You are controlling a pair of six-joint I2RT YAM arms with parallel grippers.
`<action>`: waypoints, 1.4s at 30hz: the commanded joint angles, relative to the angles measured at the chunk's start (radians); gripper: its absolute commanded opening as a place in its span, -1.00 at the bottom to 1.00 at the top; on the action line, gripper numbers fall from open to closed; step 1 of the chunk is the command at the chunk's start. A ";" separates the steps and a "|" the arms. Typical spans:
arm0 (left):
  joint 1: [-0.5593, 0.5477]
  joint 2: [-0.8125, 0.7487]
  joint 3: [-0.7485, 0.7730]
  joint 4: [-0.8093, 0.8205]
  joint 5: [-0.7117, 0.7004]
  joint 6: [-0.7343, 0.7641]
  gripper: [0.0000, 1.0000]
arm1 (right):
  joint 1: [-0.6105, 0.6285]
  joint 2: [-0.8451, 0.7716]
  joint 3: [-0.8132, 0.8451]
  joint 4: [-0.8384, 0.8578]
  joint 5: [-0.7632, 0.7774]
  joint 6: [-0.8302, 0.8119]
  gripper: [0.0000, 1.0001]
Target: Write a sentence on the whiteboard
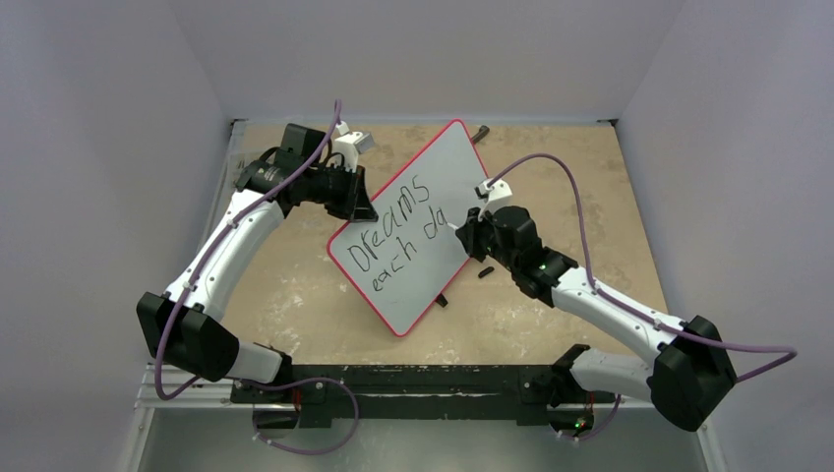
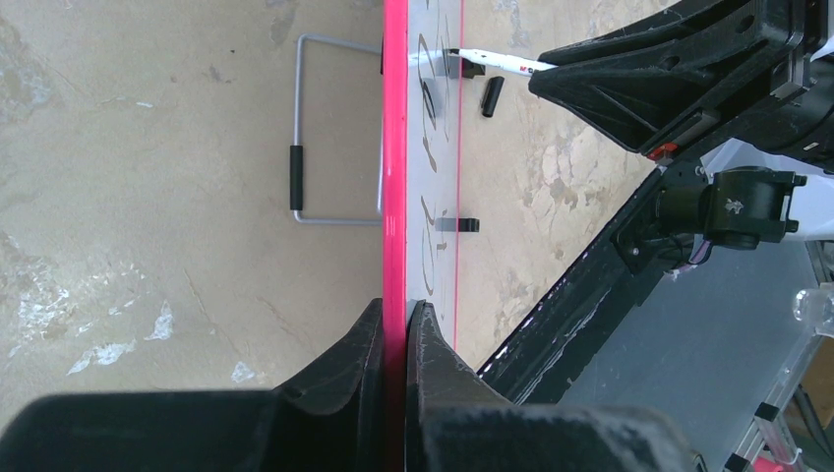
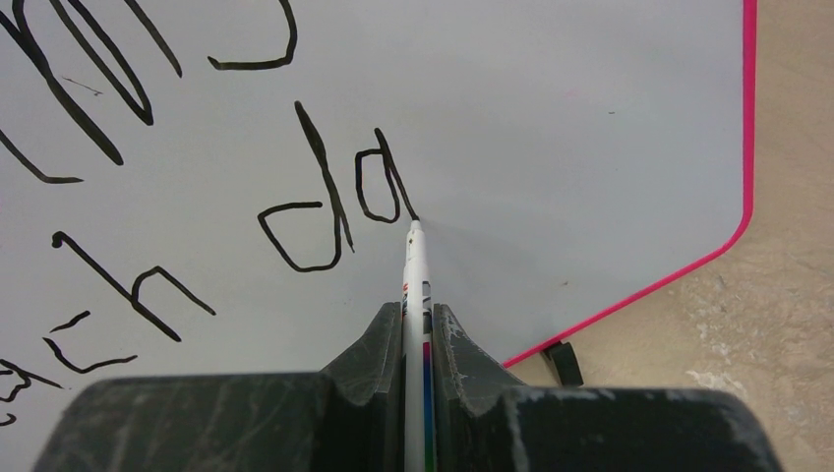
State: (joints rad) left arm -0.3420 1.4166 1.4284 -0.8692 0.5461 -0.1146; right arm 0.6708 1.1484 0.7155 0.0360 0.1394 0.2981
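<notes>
left end effector (image 2: 395, 320) clamped on the whiteboard (image 1: 447, 172) rim, right end effector (image 3: 418, 324) squeezing the marker (image 3: 414, 265) onto the sentence (image 1: 398, 231).

Whiteboard (image 1: 447, 162): white face, thin pink-red rim, small black clips on its edges.
Sentence (image 1: 391, 224) on the whiteboard: black lettering, slanted strokes.
Marker (image 3: 414, 270) against the whiteboard: white barrel with small red, green and blue markings, dark tip.
Left gripper (image 2: 393, 324) and right gripper (image 3: 417, 334), both at the whiteboard: black.
Table (image 1: 590, 157) under the whiteboard: tan, mottled with paler patches.
Cap (image 1: 484, 271) just beside the whiteboard: black.
Cable (image 1: 539, 155) near the whiteboard: purple.
</notes>
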 commanded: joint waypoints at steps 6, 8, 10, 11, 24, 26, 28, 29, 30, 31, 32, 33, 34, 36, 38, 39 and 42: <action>-0.003 -0.011 0.004 0.009 -0.139 0.087 -1.00 | 0.002 -0.030 0.026 -0.013 0.031 0.004 -1.00; -0.003 -0.010 0.004 0.010 -0.140 0.087 -1.00 | 0.002 -0.038 0.038 -0.016 0.033 0.003 -1.00; -0.003 -0.011 0.004 0.009 -0.140 0.087 -1.00 | 0.002 -0.045 0.050 -0.015 0.035 0.002 -1.00; -0.003 -0.011 0.004 0.009 -0.141 0.087 -1.00 | 0.002 -0.047 0.055 -0.015 0.037 0.002 -1.00; -0.003 -0.011 0.003 0.007 -0.141 0.088 -1.00 | 0.000 0.010 0.145 0.007 0.089 -0.029 -1.00; -0.003 -0.011 0.003 0.007 -0.140 0.089 -1.00 | 0.001 0.022 0.157 0.012 0.095 -0.033 -1.00; -0.003 -0.011 0.003 0.007 -0.141 0.089 -1.00 | -0.001 0.036 0.166 0.015 0.097 -0.036 -1.00; -0.003 -0.012 0.003 0.008 -0.141 0.088 -1.00 | -0.001 0.040 0.170 0.018 0.098 -0.038 -1.00; -0.003 -0.012 0.003 0.008 -0.141 0.088 -1.00 | -0.002 0.046 0.173 0.019 0.099 -0.039 -1.00; -0.003 -0.011 0.003 0.008 -0.141 0.088 -1.00 | -0.004 0.052 0.177 0.021 0.100 -0.040 -1.00; -0.003 -0.013 0.003 0.007 -0.141 0.088 -1.00 | -0.004 0.057 0.180 0.021 0.099 -0.042 -1.00; -0.003 -0.013 0.003 0.007 -0.141 0.089 -1.00 | -0.005 0.062 0.181 0.021 0.099 -0.042 -1.00; -0.003 -0.013 0.003 0.007 -0.141 0.087 -1.00 | -0.005 0.065 0.180 0.022 0.100 -0.042 -1.00; -0.003 -0.013 0.003 0.008 -0.141 0.089 -1.00 | -0.007 0.071 0.177 0.024 0.097 -0.041 -1.00; -0.003 -0.013 0.003 0.007 -0.141 0.088 -1.00 | -0.007 0.073 0.168 0.026 0.094 -0.039 -1.00; -0.003 -0.013 0.003 0.007 -0.141 0.088 -1.00 | -0.007 0.073 0.163 0.028 0.091 -0.038 -1.00; -0.003 -0.013 0.003 0.008 -0.141 0.089 -1.00 | -0.007 0.067 0.143 0.029 0.076 -0.032 -1.00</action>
State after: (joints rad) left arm -0.3420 1.4151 1.4284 -0.8692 0.5465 -0.1154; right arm 0.6662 1.2221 0.8440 0.0196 0.2188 0.2691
